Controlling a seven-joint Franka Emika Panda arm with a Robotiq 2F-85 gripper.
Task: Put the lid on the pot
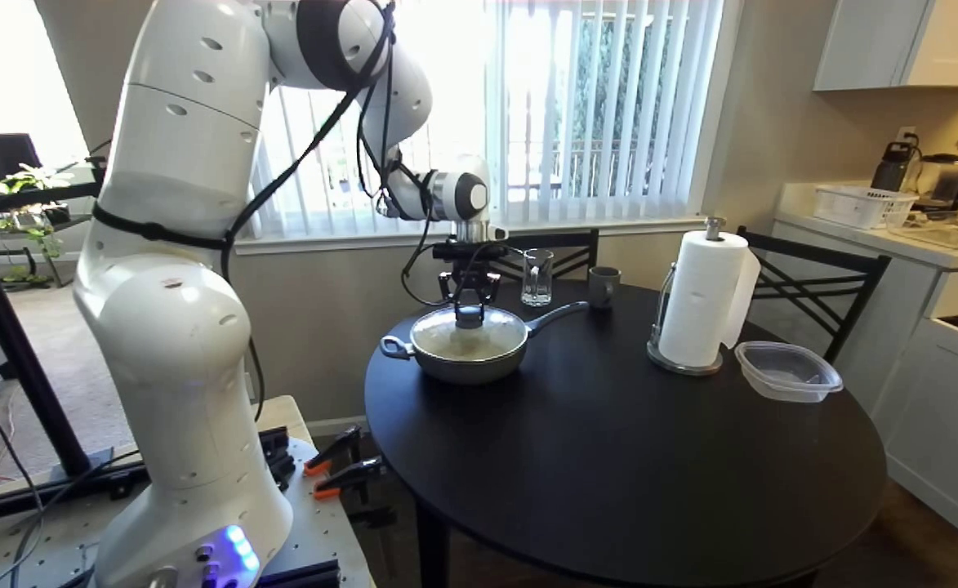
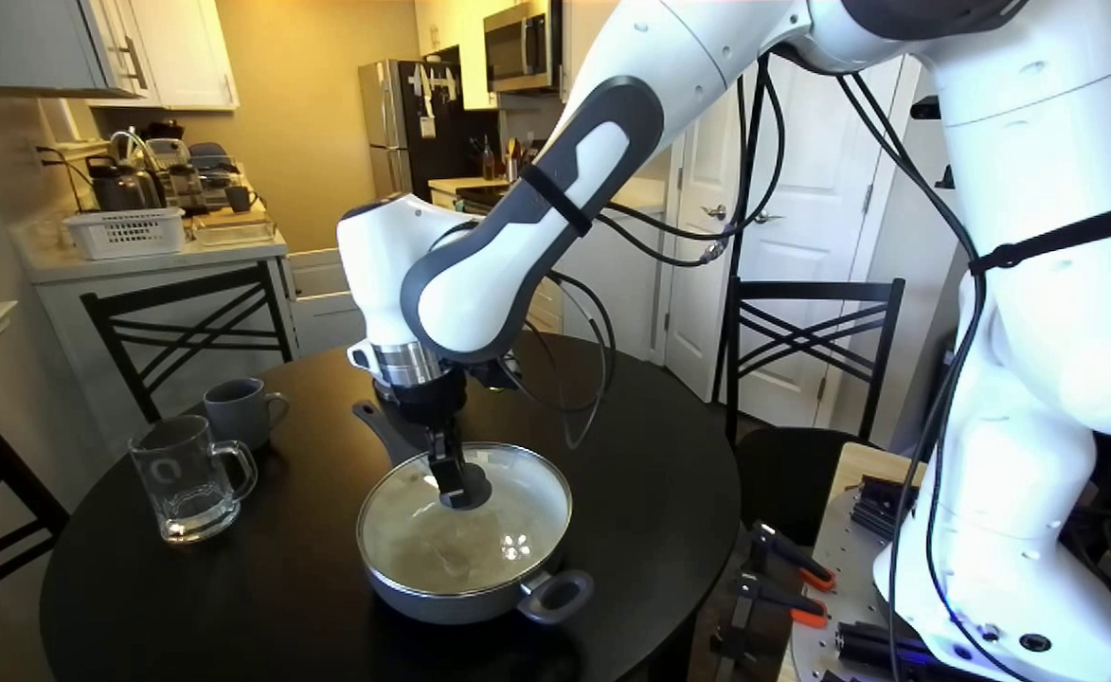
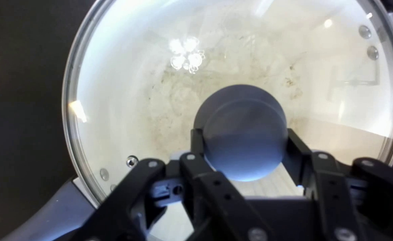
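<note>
Already the lid point(image 2: 427, 530) sat on the pot point(image 2: 441, 610), its clear glass level and its metal rim following the round of the pot in both exterior views. The end effector point(image 3: 245, 140) reached down from above, its two fingers point(image 3: 197, 140) drawn in against opposite sides of the dark knob point(image 3: 243, 130) at the lid's centre, the gap between them no wider than the knob, which they held. Through the glass, the wrist view showed the pot's pale inside with brownish marks, while bright reflections lay on the lid. The pot stood upright on the round dark surface point(image 1: 626, 474), near its edge, with a long grey handle point(image 1: 559, 317) on one side and a short loop handle point(image 2: 544, 616) on the opposite side. A clear glass mug point(image 2: 181, 474) and a grey mug point(image 2: 241, 414) stood upright near each other, both apart from the pot. In an exterior view, a paper towel roll point(image 1: 697, 298) was upright on a metal stand point(image 1: 670, 365), and a clear plastic container point(image 1: 787, 371) sat just beside it, close to the edge of the surface. Black chairs point(image 2: 820, 291) were set around the surface, and farther off a white basket point(image 2: 129, 234) rested on a counter point(image 2: 233, 254).
</note>
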